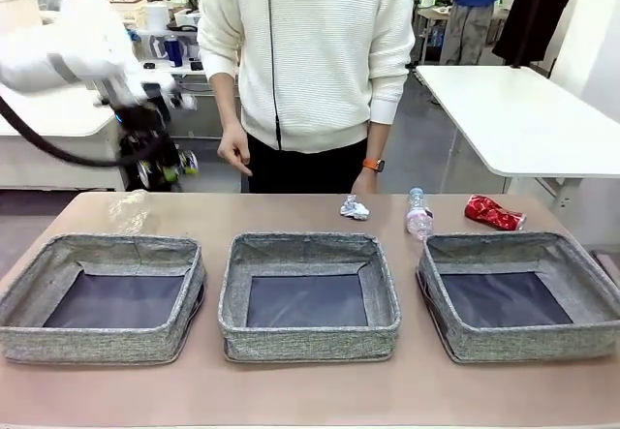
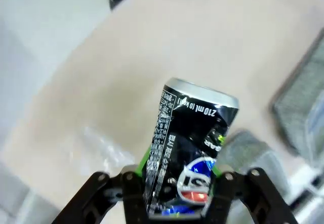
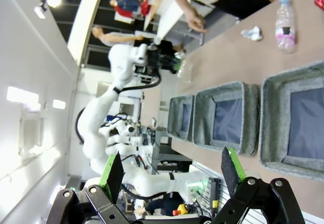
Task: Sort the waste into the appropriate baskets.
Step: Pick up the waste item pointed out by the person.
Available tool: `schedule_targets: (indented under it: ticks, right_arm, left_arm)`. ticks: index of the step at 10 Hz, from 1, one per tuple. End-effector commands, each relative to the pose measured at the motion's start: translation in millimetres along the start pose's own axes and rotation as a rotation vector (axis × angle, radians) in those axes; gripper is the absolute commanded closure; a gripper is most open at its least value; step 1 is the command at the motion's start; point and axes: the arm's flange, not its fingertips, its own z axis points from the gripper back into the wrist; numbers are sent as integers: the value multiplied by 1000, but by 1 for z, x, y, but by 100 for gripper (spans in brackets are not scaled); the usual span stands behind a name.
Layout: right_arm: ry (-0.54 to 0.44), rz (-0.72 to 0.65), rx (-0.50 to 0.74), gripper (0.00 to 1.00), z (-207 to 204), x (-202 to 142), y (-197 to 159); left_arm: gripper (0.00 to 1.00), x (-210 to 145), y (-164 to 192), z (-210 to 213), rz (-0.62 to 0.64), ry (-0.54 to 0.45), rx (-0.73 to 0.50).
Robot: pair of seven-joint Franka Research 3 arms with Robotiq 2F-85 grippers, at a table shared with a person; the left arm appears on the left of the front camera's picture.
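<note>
Sorting looks barely begun: the left basket (image 1: 105, 344), middle basket (image 1: 308, 342) and right basket (image 1: 528, 342) all show bare dark bottoms. The left gripper (image 2: 180, 167) is clamped on the crushed dark blue-silver can (image 2: 197, 130), holding it in the air near the far left part of the table (image 1: 310, 390), not yet over any basket. The right gripper (image 3: 172, 174) hangs with fingers wide apart, holding nothing. Lying on the table beyond the baskets, yet to be sorted, are the clear plastic cup (image 1: 131, 211), paper wad (image 1: 355, 207), bottle (image 1: 418, 213) and crushed red can (image 1: 492, 213)
</note>
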Motion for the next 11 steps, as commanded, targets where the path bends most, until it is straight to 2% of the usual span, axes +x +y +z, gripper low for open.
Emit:
schedule_targets:
  ticks: [1, 2, 3, 4, 5, 6, 7, 8, 11]
  right_arm:
    - [-10, 25, 20, 0, -1, 3, 1]
    - [-10, 25, 20, 0, -1, 3, 1]
    - [-10, 25, 20, 0, -1, 3, 1]
    - [-10, 25, 20, 0, -1, 3, 1]
    - [-10, 25, 20, 0, -1, 3, 1]
    - [-10, 25, 20, 0, -1, 3, 1]
    - [-10, 25, 20, 0, -1, 3, 1]
    - [-10, 25, 20, 0, -1, 3, 1]
    - [-10, 25, 20, 0, -1, 3, 1]
  left_arm:
    - [100, -46, -51, 60, 311, 4, -4]
    - [100, -61, -79, 77, 561, -54, -7]
    - [100, -79, -101, 87, 655, -89, 34]
    - [100, -99, -120, 93, 798, -166, 111]
    - [100, -117, -134, 95, 832, -247, 202]
    - [100, -131, -142, 93, 790, -248, 191]
    - [100, -136, -127, 91, 696, -194, 102]
    - [100, -114, -132, 113, 794, -233, 114]
    - [100, -114, -132, 113, 794, -233, 114]
